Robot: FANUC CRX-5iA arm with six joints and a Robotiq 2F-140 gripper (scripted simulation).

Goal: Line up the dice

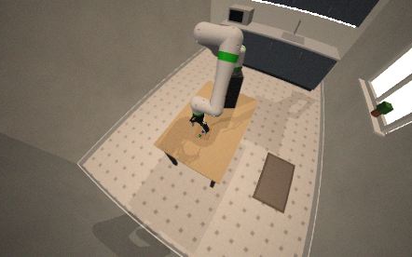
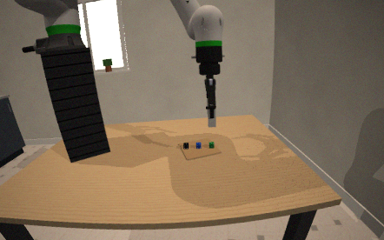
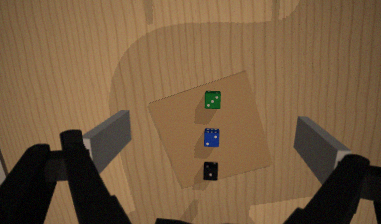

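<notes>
Dice stand in a nearly straight row on a thin, square mat (image 1: 206, 137) (image 2: 201, 153) (image 3: 241, 120), which lies on the wooden table (image 1: 231, 144) (image 2: 131, 191) (image 3: 41, 60). The black die (image 2: 186, 145) (image 3: 210, 171), one pip up, is nearest to the arm's dark pedestal (image 1: 234, 88) (image 2: 76, 109); it sits very near a mat edge, and whether it is fully inside that edge I cannot tell. The blue die (image 1: 203, 131) (image 2: 198, 145) (image 3: 211, 138), two up, stands in the middle, and the green die (image 1: 199, 135) (image 2: 211, 145) (image 3: 212, 100), three up, is farthest from the pedestal. They stand apart from one another, each looking flat on a face. Above the mat hangs the gripper (image 1: 199, 128) (image 2: 212, 123) (image 3: 210, 128), its fingers spread wide with nothing between them, their tips clear of all three dice. In the wrist view the pale finger pads flank the row, one on either side.
</notes>
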